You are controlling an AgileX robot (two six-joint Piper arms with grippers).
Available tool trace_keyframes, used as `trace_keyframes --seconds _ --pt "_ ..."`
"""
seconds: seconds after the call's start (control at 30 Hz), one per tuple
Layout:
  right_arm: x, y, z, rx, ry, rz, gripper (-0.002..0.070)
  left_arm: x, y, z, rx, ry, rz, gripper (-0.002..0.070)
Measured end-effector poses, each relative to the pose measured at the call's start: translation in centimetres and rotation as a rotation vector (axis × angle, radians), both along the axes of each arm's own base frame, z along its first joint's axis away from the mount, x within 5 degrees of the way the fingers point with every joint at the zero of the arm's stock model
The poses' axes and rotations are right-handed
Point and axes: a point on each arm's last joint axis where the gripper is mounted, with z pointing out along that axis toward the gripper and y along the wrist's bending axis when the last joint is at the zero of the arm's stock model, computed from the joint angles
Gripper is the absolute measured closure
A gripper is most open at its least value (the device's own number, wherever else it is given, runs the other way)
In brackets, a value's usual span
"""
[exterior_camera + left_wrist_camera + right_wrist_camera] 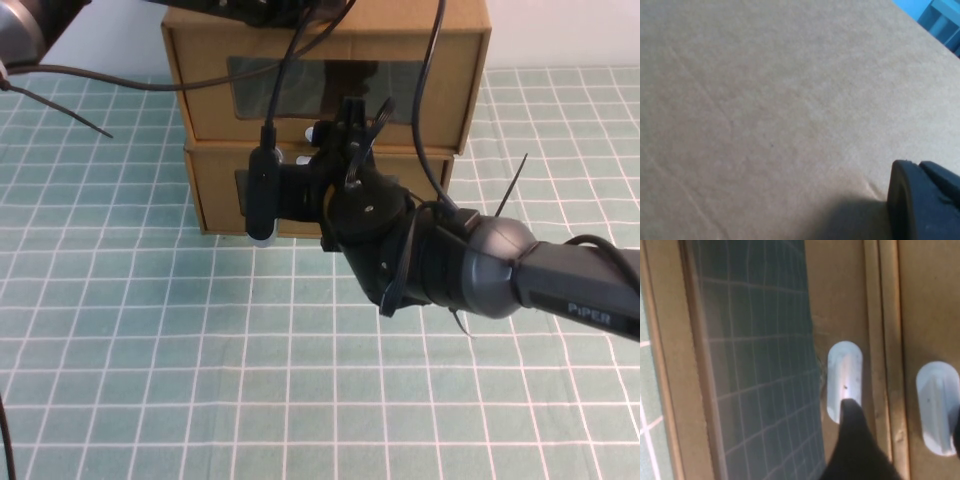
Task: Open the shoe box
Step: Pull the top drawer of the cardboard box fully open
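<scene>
Desk (120, 330): it wore a green mat with white squares and lay under the top shoe box.
Top shoe box (450, 90): brown card with a dark window in its front.
Bottom shoe box (215, 200): right under the top shoe box, touching it, with the same kind of window.
White tabs (845, 370): two small pull tabs, one on each box front, close together by the line where the top shoe box met the one below.
Right gripper (362, 120): at the front of the top shoe box, low down by the tabs. Its fingers (855, 440) stood partly apart and held nothing that I could see.
Left gripper (912, 200): very close over the lid of the top shoe box. I could not tell if it was open or closed, or if it pressed down.
What could go wrong: the tabs were small and close together, so the right gripper might pinch the wrong one or slip off. A hard pull might drag both boxes if nothing held them down.
Box from the gripper: the front of the top shoe box was straight ahead and very near. One dark tip sat over a tab, and the other tip was just past the second tab.
</scene>
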Motion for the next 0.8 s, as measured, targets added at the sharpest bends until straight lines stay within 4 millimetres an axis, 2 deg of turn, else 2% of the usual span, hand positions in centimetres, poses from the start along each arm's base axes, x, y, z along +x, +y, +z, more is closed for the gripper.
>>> trace_keyframes --seconds 0.3,0.53,0.8 --pt "0.42 -0.39 0.23 0.001 -0.001 0.019 0.046 0.03 0.0 -0.02 0.0 -0.001 0.001 0.068" --pt "0.54 -0.51 0.51 -0.002 -0.013 0.014 0.065 0.03 0.0 -0.02 0.0 -0.001 0.001 0.068" --pt "0.55 -0.51 0.54 0.0 -0.013 0.012 0.0665 0.28 -0.19 -0.5 -0.015 0.039 0.006 0.068"
